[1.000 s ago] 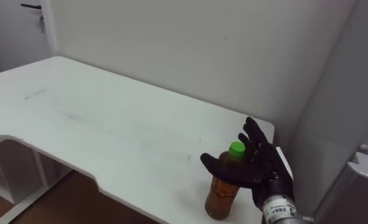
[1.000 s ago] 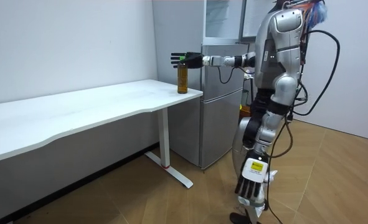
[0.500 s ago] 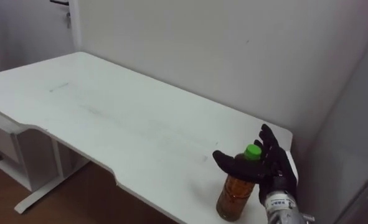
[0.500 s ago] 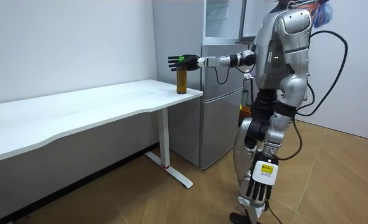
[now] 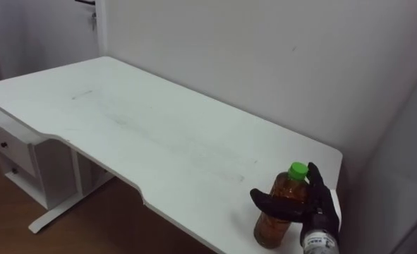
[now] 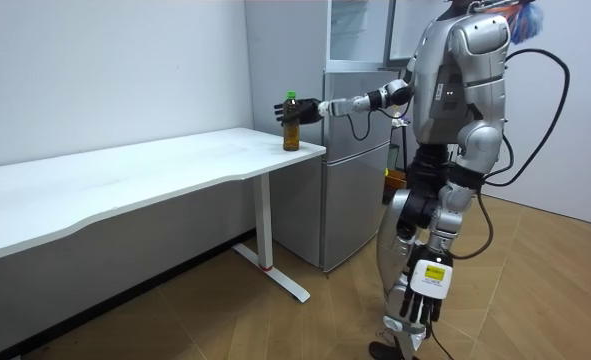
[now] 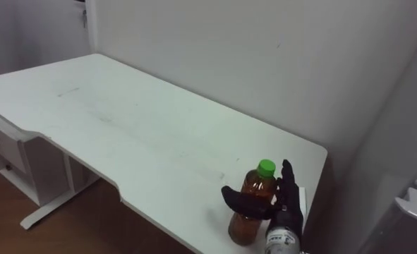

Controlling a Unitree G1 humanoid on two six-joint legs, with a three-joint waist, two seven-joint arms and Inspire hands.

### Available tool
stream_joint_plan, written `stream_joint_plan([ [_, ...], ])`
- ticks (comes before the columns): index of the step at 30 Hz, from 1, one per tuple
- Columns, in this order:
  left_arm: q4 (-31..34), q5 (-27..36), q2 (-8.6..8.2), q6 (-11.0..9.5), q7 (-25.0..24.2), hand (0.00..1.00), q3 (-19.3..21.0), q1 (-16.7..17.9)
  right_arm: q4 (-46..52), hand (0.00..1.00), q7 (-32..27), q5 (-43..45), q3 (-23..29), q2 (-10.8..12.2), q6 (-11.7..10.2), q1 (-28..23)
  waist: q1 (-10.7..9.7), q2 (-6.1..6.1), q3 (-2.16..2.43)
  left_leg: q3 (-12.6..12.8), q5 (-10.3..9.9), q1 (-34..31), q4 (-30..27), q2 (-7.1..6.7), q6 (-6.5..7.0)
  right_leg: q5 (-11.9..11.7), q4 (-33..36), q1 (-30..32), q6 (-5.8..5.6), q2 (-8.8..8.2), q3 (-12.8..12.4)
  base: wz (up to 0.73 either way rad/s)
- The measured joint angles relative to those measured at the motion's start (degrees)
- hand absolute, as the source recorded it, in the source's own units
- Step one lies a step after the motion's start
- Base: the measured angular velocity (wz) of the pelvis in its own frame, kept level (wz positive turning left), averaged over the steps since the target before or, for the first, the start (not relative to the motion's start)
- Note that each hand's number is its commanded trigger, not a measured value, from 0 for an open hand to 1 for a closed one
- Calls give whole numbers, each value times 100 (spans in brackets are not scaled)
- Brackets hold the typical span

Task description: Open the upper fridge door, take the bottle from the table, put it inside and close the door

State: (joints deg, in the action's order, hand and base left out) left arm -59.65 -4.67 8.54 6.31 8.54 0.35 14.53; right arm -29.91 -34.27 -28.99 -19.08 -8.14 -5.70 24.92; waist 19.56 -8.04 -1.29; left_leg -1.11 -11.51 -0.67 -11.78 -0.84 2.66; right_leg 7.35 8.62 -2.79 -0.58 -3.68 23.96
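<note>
Lowered since the earlier frame, right hand (image 5: 311,213) is now open around the amber bottle (image 5: 291,185) at 5 o'clock on the white table (image 5: 159,141) (apparently not yet lifted); transfer to fridge (image 6: 350,190) remains.

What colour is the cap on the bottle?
The cap is bright green, atop the brown bottle; the left eye view shows it best.

The bottle (image 5: 288,189) hides the right hand's (image 5: 318,212) palm, but the grip is not yet closed. The table's (image 6: 125,190) far end is cut off at the room view's left edge.
</note>
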Motion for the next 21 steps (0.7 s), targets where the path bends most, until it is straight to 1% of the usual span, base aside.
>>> stream_joint_plan([
  [3, 21, -3, 3, 0, 4, 0, -3, -2, -191, 0, -23, 0, -64, 3, 0, -2, 45, -4, 3, -1, 0, -22, -5, -2, 0, 0, 4, 23, 0, -4, 3, 0],
  [4, 28, -3, 15, 2, 5, 0, -2, -2, -198, 0, -52, 0, -62, 2, -1, -1, 67, -15, 14, 0, 7, -70, -10, -4, -3, 0, 9, 74, 0, -5, 3, 0],
  [7, 78, -2, 29, 35, 3, 0, -4, 5, -260, 0, -89, 12, -94, -7, -1, 2, 112, 4, 13, -1, 14, -89, -15, -3, -5, -1, 6, 90, 0, -6, 37, 1],
  [9, 159, -1, 51, 77, -4, 0, 0, 14, -291, 0, -106, 48, -179, -16, -1, 2, 105, 9, 11, -34, 15, -120, -31, -2, -7, -1, 1, 94, 0, -6, 75, 10],
  [10, 227, -1, 65, 80, -4, 0, 0, 14, -306, 0, -124, 51, -217, -24, -1, 1, 93, 11, 11, -70, 14, -165, -61, -4, -8, -1, 0, 102, 0, -6, 136, 13],
  [14, 495, 0, 75, 81, -6, 0, 4, 82, -466, 0, -46, 52, -285, -26, -2, -1, 115, 49, 9, -89, 14, -220, -104, -7, -9, -2, 2, 122, 1, -12, 196, 4],
  [21, 553, 5, 83, 82, -30, 0, 0, 83, -801, 0, 180, 52, -442, -36, -1, -14, 114, 75, 9, -105, 14, -313, -166, -8, -10, -5, 13, 176, 7, -22, 278, 0],
])
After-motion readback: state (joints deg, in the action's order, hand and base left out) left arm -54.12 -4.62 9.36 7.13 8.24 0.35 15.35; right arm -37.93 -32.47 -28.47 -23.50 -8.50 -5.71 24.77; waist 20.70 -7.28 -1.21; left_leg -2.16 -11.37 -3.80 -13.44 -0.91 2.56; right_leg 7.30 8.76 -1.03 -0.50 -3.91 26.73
